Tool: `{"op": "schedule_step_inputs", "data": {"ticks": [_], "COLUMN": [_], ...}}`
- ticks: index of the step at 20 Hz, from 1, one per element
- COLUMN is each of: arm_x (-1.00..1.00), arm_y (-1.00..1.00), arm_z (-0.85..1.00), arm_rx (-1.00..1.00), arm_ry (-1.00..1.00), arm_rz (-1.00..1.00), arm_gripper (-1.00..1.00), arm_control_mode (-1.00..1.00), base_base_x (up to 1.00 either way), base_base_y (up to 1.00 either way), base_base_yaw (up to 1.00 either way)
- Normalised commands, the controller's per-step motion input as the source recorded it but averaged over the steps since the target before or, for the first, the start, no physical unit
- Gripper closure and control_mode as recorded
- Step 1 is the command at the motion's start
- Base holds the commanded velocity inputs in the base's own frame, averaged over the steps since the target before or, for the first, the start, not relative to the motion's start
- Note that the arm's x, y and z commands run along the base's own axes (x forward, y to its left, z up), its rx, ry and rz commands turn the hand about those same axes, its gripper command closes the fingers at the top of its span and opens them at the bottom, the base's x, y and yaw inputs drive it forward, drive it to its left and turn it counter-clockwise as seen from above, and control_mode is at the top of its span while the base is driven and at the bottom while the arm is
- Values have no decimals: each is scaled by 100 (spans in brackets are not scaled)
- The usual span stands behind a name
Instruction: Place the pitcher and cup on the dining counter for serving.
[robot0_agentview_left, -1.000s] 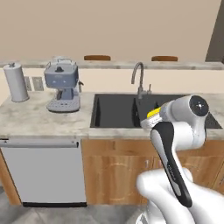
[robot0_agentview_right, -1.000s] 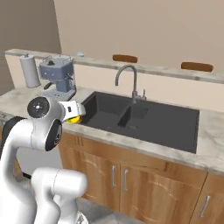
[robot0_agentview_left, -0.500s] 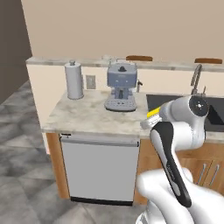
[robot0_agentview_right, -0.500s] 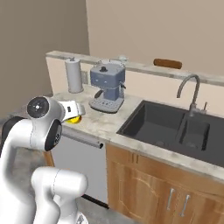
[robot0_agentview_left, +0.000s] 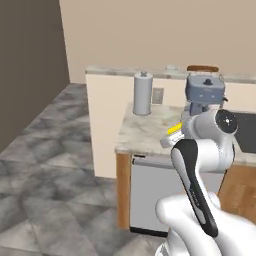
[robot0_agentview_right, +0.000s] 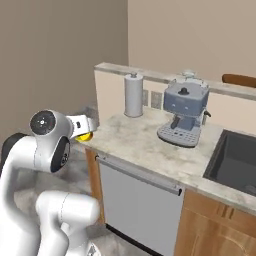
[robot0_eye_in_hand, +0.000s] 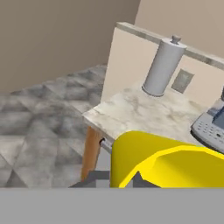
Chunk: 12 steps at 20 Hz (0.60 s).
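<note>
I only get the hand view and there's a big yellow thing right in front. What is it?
Observer: That is the cup, held in the shut gripper by its fingers.
Operator: Is it over the worktop?
Observer: In the right base view it hangs at the corner of the marbled worktop, beside it.
Operator: What's the grey thing on my right edge?
Observer: A blue-grey coffee machine, standing on the worktop right of the paper towel roll.
Operator: Anything on the raised ledge behind?
Observer: A pale glass shape sits on the dining counter behind the machine; too hidden to name.
</note>
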Motion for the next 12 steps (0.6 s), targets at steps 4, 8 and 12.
{"op": "schedule_step_inputs", "data": {"ticks": [4,8,12], "arm_x": [0,0,0], "arm_y": [0,0,0], "arm_z": [0,0,0], "arm_rx": [0,0,0], "arm_ry": [0,0,0], "arm_rz": [0,0,0], "arm_gripper": [100,100,100], "arm_control_mode": [100,100,100], "base_base_x": [60,90,100], "base_base_y": [100,100,100], "base_base_yaw": [12,5,0]}}
